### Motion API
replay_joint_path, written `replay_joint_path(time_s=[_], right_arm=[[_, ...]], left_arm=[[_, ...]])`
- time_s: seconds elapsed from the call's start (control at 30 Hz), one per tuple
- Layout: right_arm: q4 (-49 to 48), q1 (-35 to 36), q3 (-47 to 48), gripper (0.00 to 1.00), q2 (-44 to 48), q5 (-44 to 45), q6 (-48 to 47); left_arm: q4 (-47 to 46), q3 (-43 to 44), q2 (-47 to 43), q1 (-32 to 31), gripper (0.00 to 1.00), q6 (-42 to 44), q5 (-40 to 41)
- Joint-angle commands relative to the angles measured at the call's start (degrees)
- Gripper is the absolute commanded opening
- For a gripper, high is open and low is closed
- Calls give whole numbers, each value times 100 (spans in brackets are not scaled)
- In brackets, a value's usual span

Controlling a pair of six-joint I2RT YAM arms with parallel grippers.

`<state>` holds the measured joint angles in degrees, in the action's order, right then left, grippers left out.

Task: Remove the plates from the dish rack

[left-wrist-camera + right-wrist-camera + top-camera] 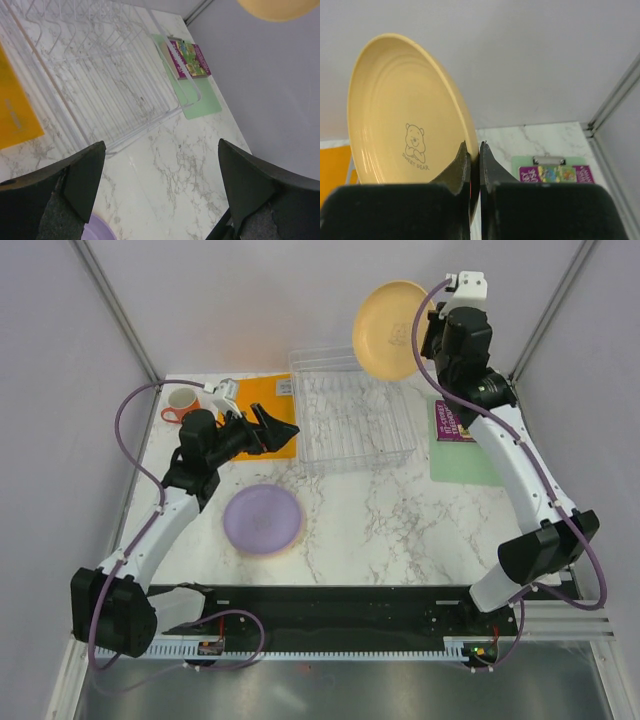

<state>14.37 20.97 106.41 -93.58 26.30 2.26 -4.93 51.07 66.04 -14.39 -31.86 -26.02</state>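
One yellow plate, one purple plate, one dish rack, mug, orange mat, clipboard.

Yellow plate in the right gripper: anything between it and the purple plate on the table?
Yes: the dish rack sits between the yellow plate and the purple plate, and the open left gripper hangs near that line.

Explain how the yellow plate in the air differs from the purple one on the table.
The round yellow-orange plastic plate is held aloft on edge, rim pinched by the right end effector; the round purple plastic plate lies flat on the marble table, ungripped. The yellow one bears a small bear drawing; the purple looks plain. Both are round, similar-sized, outside the clear dish rack.
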Motion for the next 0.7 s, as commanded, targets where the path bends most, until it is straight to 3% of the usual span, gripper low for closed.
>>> replay_joint_path(time_s=[0.0, 0.27, 0.67], right_arm=[[936, -58, -673, 0, 261, -1662, 1364], [163, -49, -2343, 0, 859, -3182, 2137], [-479, 108, -3372, 0, 1509, -3826, 2656]], left_arm=[[-1008, 395, 312, -28, 100, -487, -438], [-1798, 396, 664, -37, 100, -1058, -720], [-2126, -123, 867, -274, 100, -1218, -509]])
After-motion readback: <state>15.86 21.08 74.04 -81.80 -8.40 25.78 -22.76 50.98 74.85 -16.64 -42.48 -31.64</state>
